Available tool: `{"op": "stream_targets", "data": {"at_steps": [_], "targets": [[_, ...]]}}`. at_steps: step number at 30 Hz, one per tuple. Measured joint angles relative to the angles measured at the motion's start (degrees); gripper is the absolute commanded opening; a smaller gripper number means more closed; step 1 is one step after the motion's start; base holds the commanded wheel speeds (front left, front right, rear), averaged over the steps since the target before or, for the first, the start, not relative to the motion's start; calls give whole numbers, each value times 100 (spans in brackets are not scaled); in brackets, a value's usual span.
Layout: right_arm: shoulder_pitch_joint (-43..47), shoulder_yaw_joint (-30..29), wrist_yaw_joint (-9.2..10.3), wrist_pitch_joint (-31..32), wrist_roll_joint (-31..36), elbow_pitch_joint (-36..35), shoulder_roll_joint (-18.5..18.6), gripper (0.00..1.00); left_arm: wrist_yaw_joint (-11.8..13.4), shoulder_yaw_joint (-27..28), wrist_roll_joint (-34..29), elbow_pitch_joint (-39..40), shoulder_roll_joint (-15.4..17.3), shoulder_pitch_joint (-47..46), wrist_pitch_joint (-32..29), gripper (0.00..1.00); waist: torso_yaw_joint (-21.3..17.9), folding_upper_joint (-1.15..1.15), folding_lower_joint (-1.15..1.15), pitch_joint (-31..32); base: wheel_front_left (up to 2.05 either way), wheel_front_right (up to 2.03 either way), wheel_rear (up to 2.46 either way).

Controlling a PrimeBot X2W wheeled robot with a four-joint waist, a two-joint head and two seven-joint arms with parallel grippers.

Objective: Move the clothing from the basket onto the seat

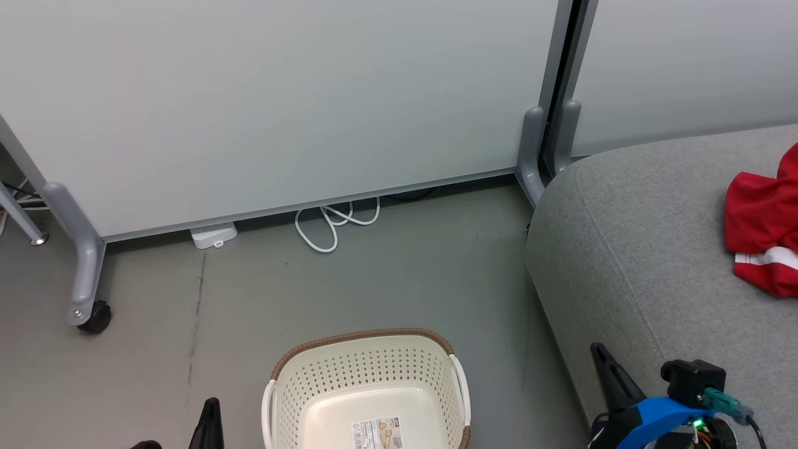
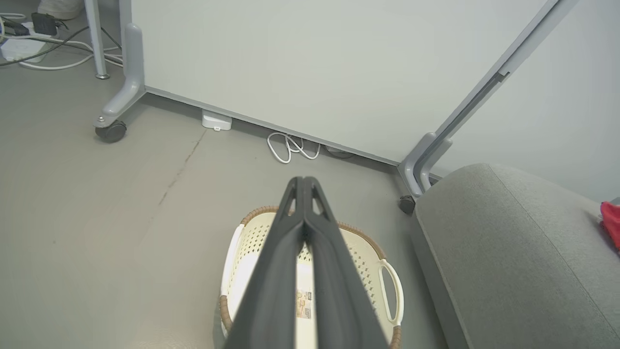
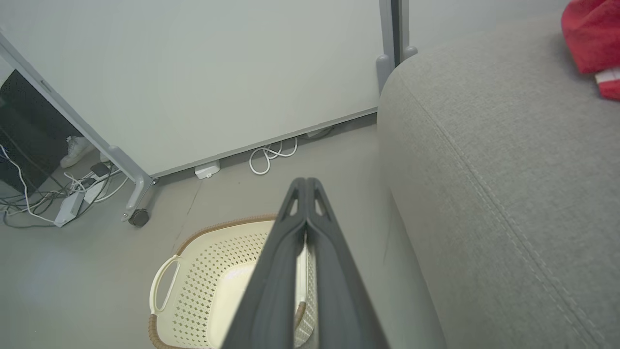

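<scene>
Clothing [image 1: 757,212] on seat [image 1: 623,262], fwd-right of R end effector [image 3: 305,183], farther from L end effector [image 2: 302,182]; both pinched together, basket [image 1: 368,368] empty.

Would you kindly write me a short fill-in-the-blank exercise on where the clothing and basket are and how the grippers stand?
1. The red clothing lies on the grey ____.
2. The basket, holding just a label, stands on the ____.
3. The left gripper and the right gripper both have their fingers ____, holding nothing.
4. The looped cable below the partition is ____ in colour.
Missing words: seat; floor; shut; white.
</scene>
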State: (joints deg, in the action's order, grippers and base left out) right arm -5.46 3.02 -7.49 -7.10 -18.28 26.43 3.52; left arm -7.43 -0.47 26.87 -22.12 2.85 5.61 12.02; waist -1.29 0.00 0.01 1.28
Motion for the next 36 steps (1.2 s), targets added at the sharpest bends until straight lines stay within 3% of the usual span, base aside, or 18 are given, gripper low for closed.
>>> {"op": "stream_targets", "data": {"at_steps": [36], "targets": [[-8, -407, 1, 582, -3184, -532, -27, 0, 0, 316, 2824, 345, -2, -474, -797, 0, 40, 0, 0, -45, 0, 0, 0]]}}
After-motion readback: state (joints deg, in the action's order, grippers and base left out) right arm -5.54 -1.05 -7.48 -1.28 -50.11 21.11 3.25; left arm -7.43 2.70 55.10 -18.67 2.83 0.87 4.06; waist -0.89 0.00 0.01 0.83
